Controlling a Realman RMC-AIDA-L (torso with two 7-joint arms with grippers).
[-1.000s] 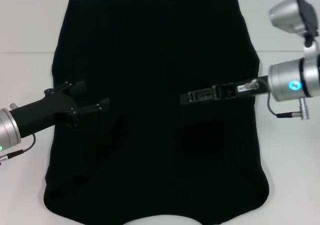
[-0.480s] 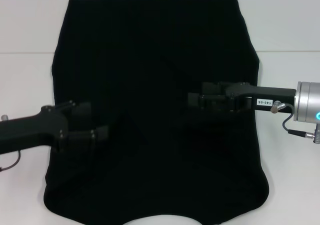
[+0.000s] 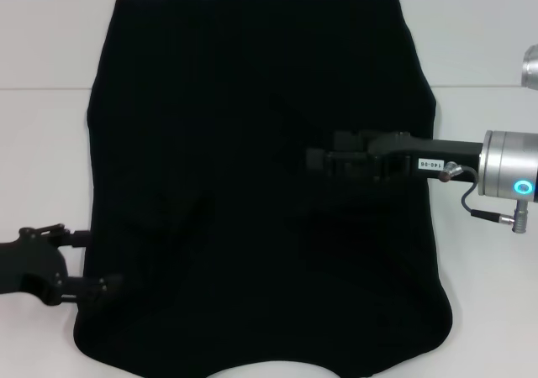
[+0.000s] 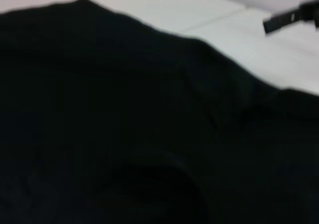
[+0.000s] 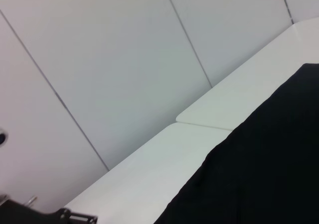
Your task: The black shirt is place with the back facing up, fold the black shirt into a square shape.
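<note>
The black shirt (image 3: 252, 143) lies spread flat on the white table (image 3: 42, 143) and covers most of it. My left gripper (image 3: 94, 260) is open at the shirt's left edge, near the lower corner, with its fingertips (image 3: 111, 283) just reaching the fabric. My right gripper (image 3: 317, 160) reaches in from the right and hovers over the shirt's middle-right area. In the left wrist view the shirt (image 4: 124, 134) fills most of the picture. In the right wrist view the shirt (image 5: 259, 174) shows beside bare table.
The white table (image 5: 164, 164) surrounds the shirt, with a seam running across it (image 3: 479, 86). Grey wall panels (image 5: 114, 59) stand behind the table. The right arm's cable (image 3: 483, 214) hangs beside its wrist.
My left gripper has pulled back from over the shirt to its lower left edge. My right gripper has shifted slightly left over the shirt's middle.
</note>
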